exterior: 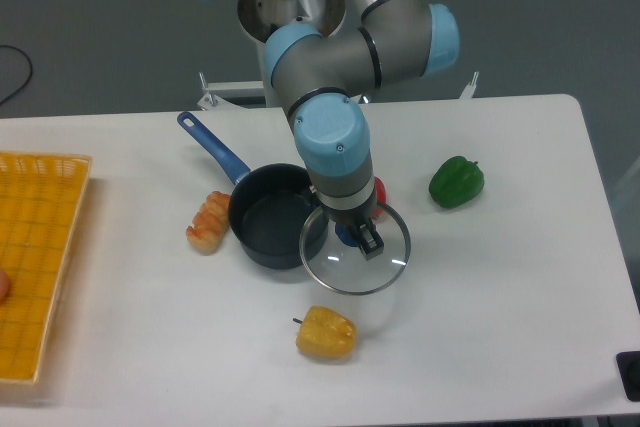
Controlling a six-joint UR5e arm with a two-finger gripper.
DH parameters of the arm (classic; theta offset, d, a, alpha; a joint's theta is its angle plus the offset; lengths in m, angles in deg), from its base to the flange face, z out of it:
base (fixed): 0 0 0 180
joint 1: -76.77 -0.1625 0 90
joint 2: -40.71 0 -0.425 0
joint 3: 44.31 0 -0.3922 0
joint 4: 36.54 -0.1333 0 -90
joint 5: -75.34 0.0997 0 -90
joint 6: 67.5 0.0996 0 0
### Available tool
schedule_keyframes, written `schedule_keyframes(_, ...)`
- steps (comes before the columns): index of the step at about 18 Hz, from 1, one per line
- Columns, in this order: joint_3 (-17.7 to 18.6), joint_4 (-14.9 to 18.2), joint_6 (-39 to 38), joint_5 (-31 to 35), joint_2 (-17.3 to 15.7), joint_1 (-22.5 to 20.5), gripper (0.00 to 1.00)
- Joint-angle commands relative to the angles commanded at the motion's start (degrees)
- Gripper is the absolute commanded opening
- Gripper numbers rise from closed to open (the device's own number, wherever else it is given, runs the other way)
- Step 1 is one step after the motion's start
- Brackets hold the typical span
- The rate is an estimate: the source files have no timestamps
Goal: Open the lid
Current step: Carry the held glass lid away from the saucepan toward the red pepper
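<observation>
Where the end effector (356,236) grips, the lid (356,250) knob hides (mostly).

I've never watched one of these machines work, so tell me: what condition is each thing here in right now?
lid: off the pot, held by its blue knob, overlapping the pot's right edge.
saucepan: uncovered, looks empty, upright on the table.
pincer: shut on the lid's knob.
red pepper: mostly hidden behind the arm.
green pepper: lying untouched.
yellow pepper: lying on its side.

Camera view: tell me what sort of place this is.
Probably a robotics lab bench, not a kitchen: a UR5e arm bolted behind a plain white table, with toy-like peppers scattered around a saucepan.
</observation>
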Motion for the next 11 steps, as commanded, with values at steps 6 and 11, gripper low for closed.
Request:
schedule_keyframes(6, 0.4, 0.0, 0.3, -0.7, -0.1, -0.3, 0.6)
schedule_keyframes(11, 0.5, -0.1, 0.3, -0.9, 0.0, -0.2, 0.6)
